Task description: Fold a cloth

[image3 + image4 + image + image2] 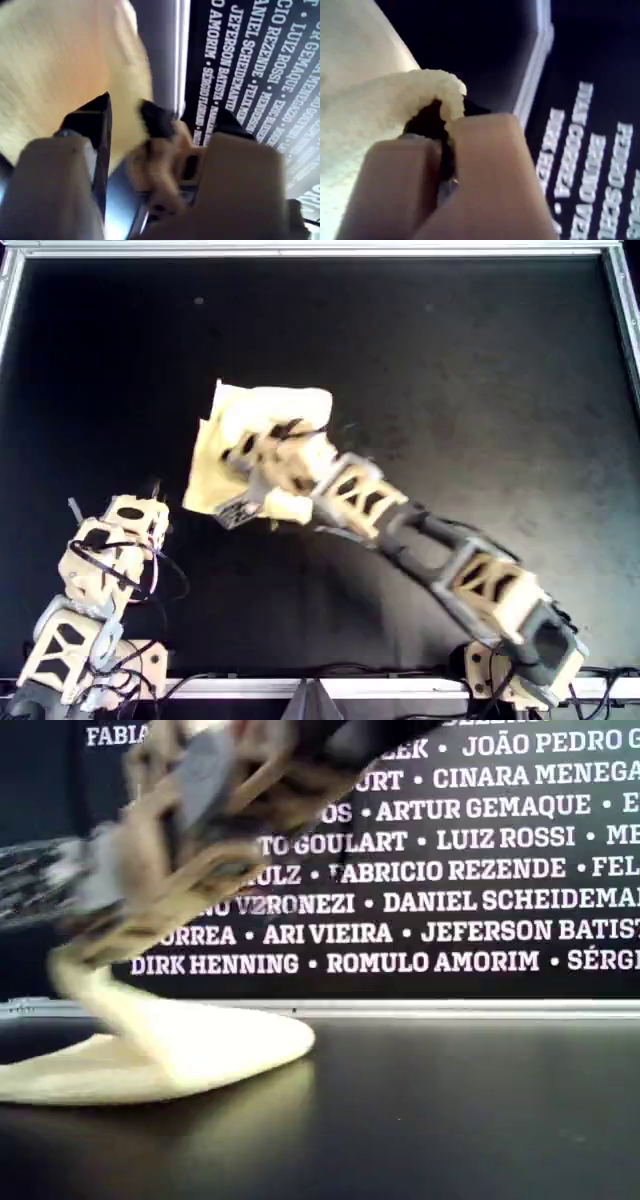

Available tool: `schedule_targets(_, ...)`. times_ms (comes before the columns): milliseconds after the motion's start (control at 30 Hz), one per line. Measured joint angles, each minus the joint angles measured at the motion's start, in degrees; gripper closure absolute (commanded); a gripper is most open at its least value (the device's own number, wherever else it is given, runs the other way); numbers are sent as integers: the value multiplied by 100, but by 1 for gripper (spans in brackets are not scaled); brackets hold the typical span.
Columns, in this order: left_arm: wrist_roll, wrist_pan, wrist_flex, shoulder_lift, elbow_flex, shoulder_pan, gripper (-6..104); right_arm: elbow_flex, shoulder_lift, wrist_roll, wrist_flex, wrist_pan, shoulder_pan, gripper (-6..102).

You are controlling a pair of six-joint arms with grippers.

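- On the black table (470,360), left of centre in the overhead view, lies the cloth (268,406), one edge raised.
- Thin, limp and light by my judgement; best pinched at a corner or hem.
- My second gripper (445,125) is clamped on a bunched cloth edge.
- My first gripper (125,117) has its jaws apart, apparently empty.
- Open surface all round; the metal frame (320,250) is well apart.

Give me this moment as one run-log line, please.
cloth: one edge lifted off black surface | my second gripper: jaws shut on cloth edge | my first gripper: jaws open, empty
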Motion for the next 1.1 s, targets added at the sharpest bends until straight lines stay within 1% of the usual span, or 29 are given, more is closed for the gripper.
schedule_targets(67,0,0,0,0,0,0,26,-299,-413,0,0,-9,44,93)
schedule_targets(100,0,0,0,0,0,0,26,-360,-563,18,0,0,44,89)
schedule_targets(233,0,0,0,0,0,0,26,-378,-853,18,0,0,-9,63)
schedule_targets(300,0,0,0,0,0,0,26,-387,-879,0,0,-18,18,52)
schedule_targets(367,0,0,0,0,0,0,26,-387,-879,-18,0,-18,44,44)
schedule_targets(433,0,0,0,0,0,0,26,-387,-879,-18,0,-18,70,41)
schedule_targets(667,0,0,0,0,0,0,26,-387,-870,-18,0,-18,70,41)
schedule_targets(733,0,0,0,0,0,0,26,-387,-853,-44,0,-18,44,41)
schedule_targets(833,0,0,0,0,0,0,26,-378,-536,-53,141,-18,18,41)
schedule_targets(933,0,0,0,0,0,0,26,-396,0,-237,765,-18,18,41)
schedule_targets(967,0,0,0,0,0,0,26,-396,132,-343,1011,-18,18,41)
schedule_targets(1100,0,0,0,0,0,0,26,-387,501,-879,1986,-18,18,42)
